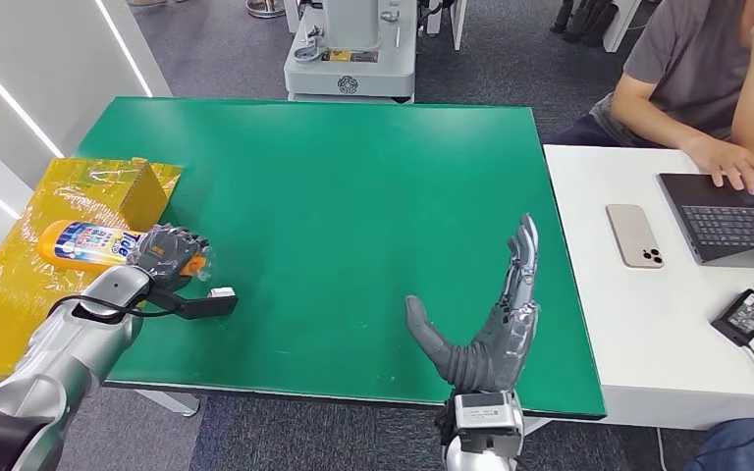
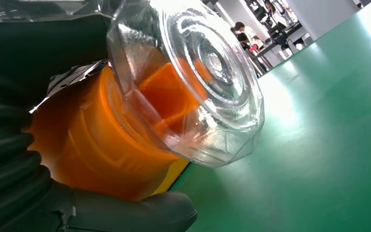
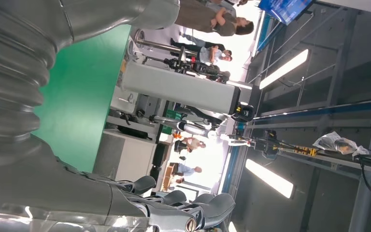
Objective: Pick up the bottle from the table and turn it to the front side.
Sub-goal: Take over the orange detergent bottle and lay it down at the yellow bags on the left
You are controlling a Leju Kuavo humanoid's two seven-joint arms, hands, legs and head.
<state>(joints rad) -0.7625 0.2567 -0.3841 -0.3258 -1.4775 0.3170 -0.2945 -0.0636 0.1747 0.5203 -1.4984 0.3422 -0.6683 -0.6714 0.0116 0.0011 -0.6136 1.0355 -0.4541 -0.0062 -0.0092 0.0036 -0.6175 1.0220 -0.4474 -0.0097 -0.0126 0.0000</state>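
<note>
At the left edge of the green table (image 1: pixel 353 196), the left hand (image 1: pixel 165 250) wraps its fingers around the cap end of the orange bottle (image 1: pixel 83 241), which lies on its side with its body stretching out over the yellow tape-wrapped cardboard box on the left part of the table. The label, blue and white with red lettering, faces upward. From the left wrist view the clear ribbed cap (image 2: pixel 198 82) sits just above the green surface, orange plastic glowing through it, with the thick grey thumb (image 2: pixel 125 212) curled beneath (whether the bottle is lifted clear of the table or resting on it is hard to tell from these angles).

The right hand (image 1: pixel 496 314) stands edge-up over the near right part of the table, fingers straight and together, thumb spread wide, holding nothing.

On the white desk (image 1: pixel 628 334) to the right lie a phone (image 1: pixel 634 235) and a laptop (image 1: pixel 736 216), where a seated person (image 1: pixel 707 78) rests a hand.
</note>
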